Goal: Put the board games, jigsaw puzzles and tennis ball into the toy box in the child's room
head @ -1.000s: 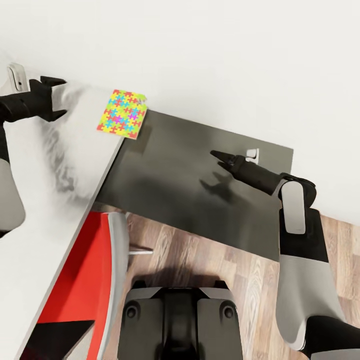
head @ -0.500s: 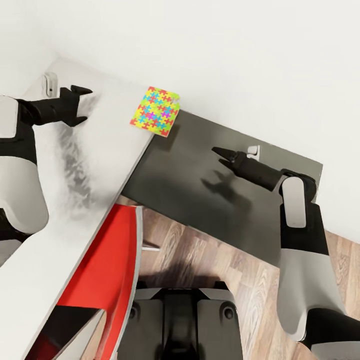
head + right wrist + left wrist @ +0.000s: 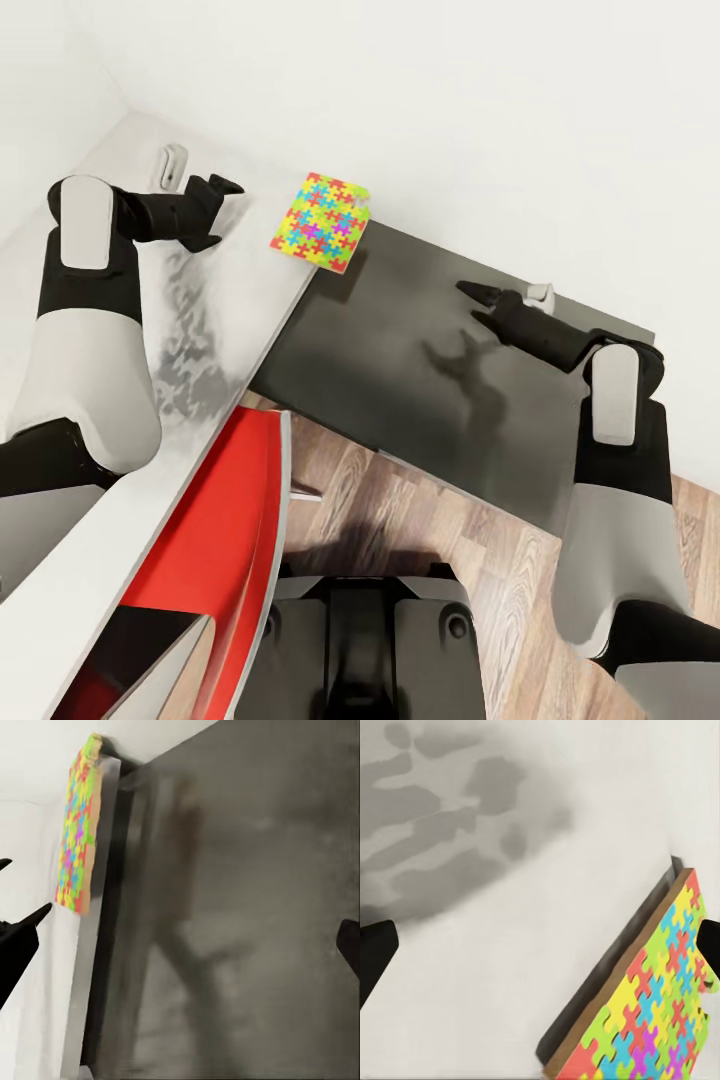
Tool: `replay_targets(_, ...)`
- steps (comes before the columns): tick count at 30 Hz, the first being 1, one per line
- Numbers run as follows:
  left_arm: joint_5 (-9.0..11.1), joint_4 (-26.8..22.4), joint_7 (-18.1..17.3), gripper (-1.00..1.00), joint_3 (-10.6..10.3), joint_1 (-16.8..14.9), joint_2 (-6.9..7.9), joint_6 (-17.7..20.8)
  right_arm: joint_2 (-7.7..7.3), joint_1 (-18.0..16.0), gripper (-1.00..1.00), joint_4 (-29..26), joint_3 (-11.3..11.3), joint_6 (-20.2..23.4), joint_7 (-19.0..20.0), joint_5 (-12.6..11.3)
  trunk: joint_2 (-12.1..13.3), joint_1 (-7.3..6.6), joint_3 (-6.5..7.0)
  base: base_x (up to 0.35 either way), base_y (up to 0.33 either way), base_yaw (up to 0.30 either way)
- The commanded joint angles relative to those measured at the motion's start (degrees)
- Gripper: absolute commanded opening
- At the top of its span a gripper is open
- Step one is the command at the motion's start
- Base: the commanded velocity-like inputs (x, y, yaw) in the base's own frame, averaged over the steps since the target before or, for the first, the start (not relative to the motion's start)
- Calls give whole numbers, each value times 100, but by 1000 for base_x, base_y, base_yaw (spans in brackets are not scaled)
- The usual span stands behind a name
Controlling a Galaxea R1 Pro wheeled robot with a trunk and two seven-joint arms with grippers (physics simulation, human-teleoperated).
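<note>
Chair: red-seated chair (image 3: pixel 215 560) nearest us, tucked against the pale grey tabletop (image 3: pixel 130 500).
Left gripper (image 3: pixel 222 210): fingers apart, empty, hovering over the tabletop near the puzzle.
Right gripper (image 3: pixel 480 300): fingers apart, empty, above the low dark-topped cabinet (image 3: pixel 400 370).
Puzzle: thin multicoloured jigsaw puzzle square (image 3: pixel 320 221) at the tabletop's far corner, overhanging the cabinet.
Method: we judge a left-hand edge pinch at the overhang best; approach low, avoid pushing it off.
</note>
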Motion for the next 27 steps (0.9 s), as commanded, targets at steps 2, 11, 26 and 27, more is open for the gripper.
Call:
replay_targets(2, 50, -10, 102, 100, -9, -12, -16, 19, 9, -38, 100, 16, -134, 32, -140, 40, -9, 3, -6, 0, 0, 11)
replay_targets(11, 96, 88, 66, 100, -227, -58, 181, -36, -31, -141, 100, 158, -512, 32, -786, -52, -9, 3, -6, 0, 0, 5)
replay_targets(26, 171, 493, -174, 100, -462, -536, 463, -18, -542, -64, 100, 227, -531, 32, 616, -1014, -9, 3, -6, 0, 0, 0)
replay_targets(27, 171, 493, -174, 100, -462, -536, 463, -18, -542, -64, 100, 227, -531, 32, 616, -1014, -9, 3, -6, 0, 0, 0)
